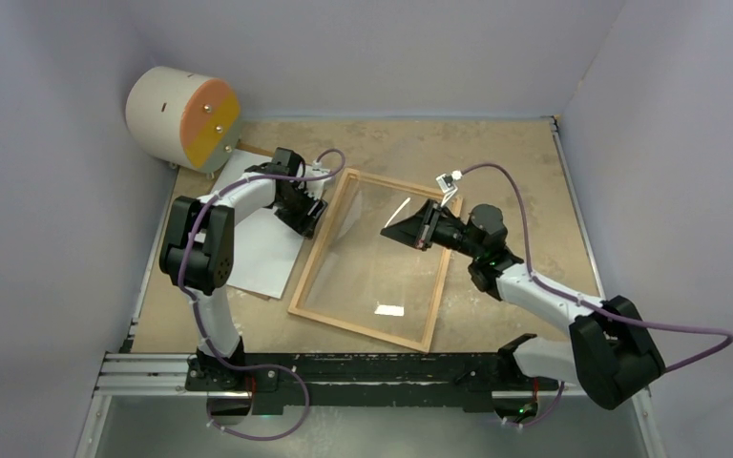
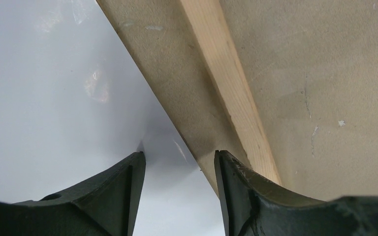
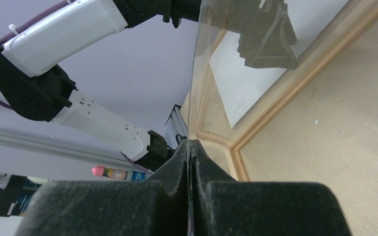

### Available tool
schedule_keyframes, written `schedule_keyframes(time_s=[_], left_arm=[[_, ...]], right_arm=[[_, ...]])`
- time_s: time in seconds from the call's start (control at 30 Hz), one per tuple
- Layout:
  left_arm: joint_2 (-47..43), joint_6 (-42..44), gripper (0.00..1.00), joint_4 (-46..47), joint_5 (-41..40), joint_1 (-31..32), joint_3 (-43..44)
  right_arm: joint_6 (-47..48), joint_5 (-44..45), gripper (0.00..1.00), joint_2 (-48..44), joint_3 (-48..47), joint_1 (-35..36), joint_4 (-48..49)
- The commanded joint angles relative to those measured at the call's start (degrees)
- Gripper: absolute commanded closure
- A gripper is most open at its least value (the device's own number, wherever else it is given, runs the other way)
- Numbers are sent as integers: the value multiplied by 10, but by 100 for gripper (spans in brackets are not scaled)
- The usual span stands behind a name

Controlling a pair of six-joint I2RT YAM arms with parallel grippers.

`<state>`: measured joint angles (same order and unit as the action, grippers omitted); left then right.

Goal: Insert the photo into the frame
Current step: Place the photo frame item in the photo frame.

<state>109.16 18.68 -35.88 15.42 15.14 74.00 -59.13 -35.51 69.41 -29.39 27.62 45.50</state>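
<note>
- Light-wood frame (image 1: 363, 329) lies in the middle of the table (image 1: 506, 162), toward the near edge. Its clear pane (image 3: 236, 73) is tipped up, its edge pinched in the tightly closed right gripper (image 3: 191, 147). A slip would drop the glass onto the wood.
- The photo (image 1: 267, 258), white back up, lies toward the table's left edge, just beside the frame.
- Left gripper (image 2: 179, 196), half-spread and empty, straddles the photo's edge; closing could crease it.

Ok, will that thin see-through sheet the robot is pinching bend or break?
The thin clear pane runs straight from the shut right gripper, so probably stiff. Its mirror-like shine suggests slippery. Being so thin, it may crack if squeezed.
</note>
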Motion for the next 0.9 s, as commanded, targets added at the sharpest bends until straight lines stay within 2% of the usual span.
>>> schedule_keyframes(time_s=[0.0,0.5,0.87], left_arm=[[4,5,44,-25,38,9,-17],[6,9,48,-29,41,8,-14],[5,11,50,-30,44,8,-17]], right_arm=[[22,-4,100,12,-34,19,0],[53,13,100,-32,1,24,-76],[84,51,100,-89,36,23,-181]])
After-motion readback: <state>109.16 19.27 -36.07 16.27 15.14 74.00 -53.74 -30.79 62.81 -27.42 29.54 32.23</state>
